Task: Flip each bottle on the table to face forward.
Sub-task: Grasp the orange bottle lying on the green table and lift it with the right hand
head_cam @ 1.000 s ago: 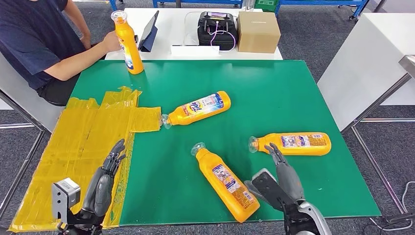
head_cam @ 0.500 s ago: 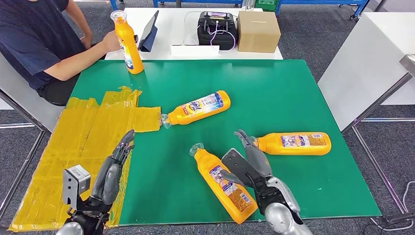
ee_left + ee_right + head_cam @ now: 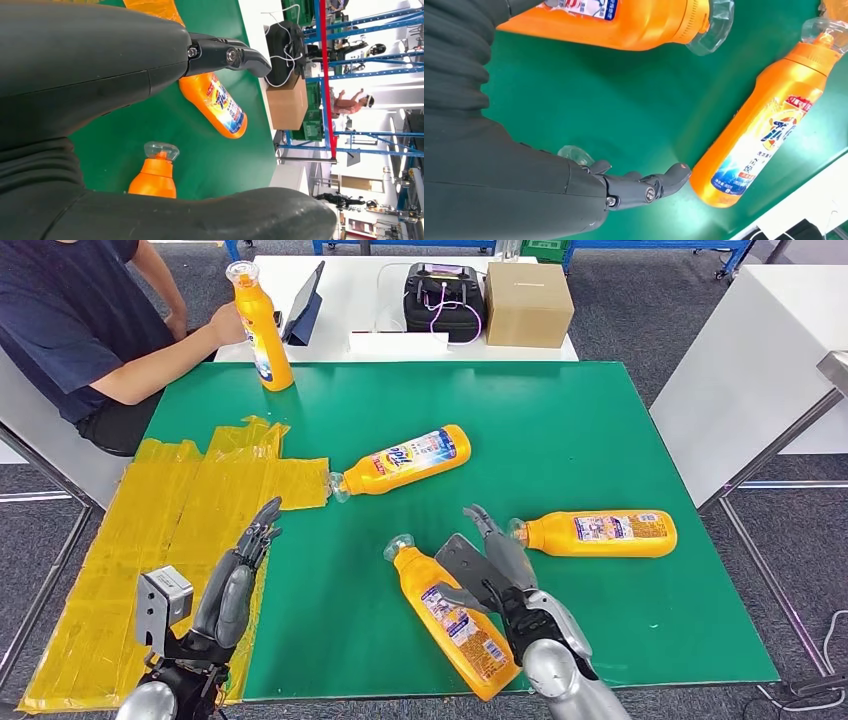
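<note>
1. Right robot hand (image 3: 495, 575) hovers open, fingers apart and holding nothing, over the green worktop (image 3: 560, 430), just beside the near bottle (image 3: 452, 619), which lies on its side with its base close to the worktop's front edge.
2. Left robot hand (image 3: 232, 585) is also open and empty, fingers extended over the seam where the yellow taped sheet (image 3: 160, 530) meets the green surface.
3. Open green surface lies between the two hands and beyond the middle bottle (image 3: 405, 461), whose clear cap touches the yellow sheet's edge.
4. The right-side bottle (image 3: 595, 534) lies on its side past the right hand's fingertips (image 3: 472, 512), with its cap towards them.
5. The right wrist view shows the middle bottle's blue-and-red label (image 3: 769, 145) close up, and a clear cap just behind the fingers.
6. The head view alone takes in a person's hand (image 3: 226, 324) on an upright bottle (image 3: 259, 328) at the far left corner, plus a cardboard box (image 3: 527, 304) on the white table behind.
</note>
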You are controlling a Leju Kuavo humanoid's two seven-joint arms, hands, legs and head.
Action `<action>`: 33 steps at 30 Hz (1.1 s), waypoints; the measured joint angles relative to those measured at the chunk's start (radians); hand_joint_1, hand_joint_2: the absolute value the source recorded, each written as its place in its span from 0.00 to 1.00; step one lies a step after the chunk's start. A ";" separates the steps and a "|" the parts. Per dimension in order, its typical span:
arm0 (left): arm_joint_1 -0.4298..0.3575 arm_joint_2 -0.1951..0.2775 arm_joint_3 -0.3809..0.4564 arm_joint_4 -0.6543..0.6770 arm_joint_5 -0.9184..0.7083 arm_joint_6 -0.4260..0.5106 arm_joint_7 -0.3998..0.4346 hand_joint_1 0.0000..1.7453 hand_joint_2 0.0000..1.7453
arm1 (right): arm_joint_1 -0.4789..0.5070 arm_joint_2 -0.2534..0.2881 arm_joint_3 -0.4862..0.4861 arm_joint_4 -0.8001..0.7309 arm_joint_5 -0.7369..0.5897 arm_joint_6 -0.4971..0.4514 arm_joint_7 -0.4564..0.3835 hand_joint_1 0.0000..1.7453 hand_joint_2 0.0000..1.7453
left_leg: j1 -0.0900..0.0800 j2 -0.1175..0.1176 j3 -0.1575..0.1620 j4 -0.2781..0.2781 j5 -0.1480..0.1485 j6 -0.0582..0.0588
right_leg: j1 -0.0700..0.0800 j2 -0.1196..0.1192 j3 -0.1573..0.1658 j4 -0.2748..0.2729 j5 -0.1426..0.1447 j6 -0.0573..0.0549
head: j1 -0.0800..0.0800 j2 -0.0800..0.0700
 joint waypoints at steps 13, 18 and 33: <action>-0.010 0.000 -0.007 0.012 0.000 -0.004 0.004 0.00 0.00 | -0.017 0.001 0.015 0.038 -0.029 0.003 0.009 0.00 1.00 | 0.000 0.000 0.000 0.000 0.000 0.000 | 0.000 0.000 0.000 0.000 0.000 0.000 | 0.000 0.000; -0.022 0.000 -0.017 0.020 0.002 -0.004 0.010 0.00 0.00 | -0.024 -0.002 0.057 0.074 -0.012 0.018 0.048 0.00 1.00 | 0.000 0.000 0.000 0.000 0.000 0.000 | 0.000 0.000 0.000 0.000 0.000 0.000 | 0.000 0.000; 0.009 -0.020 -0.029 0.036 -0.022 0.032 -0.023 0.00 0.00 | -0.005 -0.013 0.212 0.035 0.539 -0.316 0.074 0.00 1.00 | 0.000 0.000 -0.001 0.000 0.000 0.000 | -0.001 0.000 -0.002 0.001 0.000 0.000 | 0.000 0.000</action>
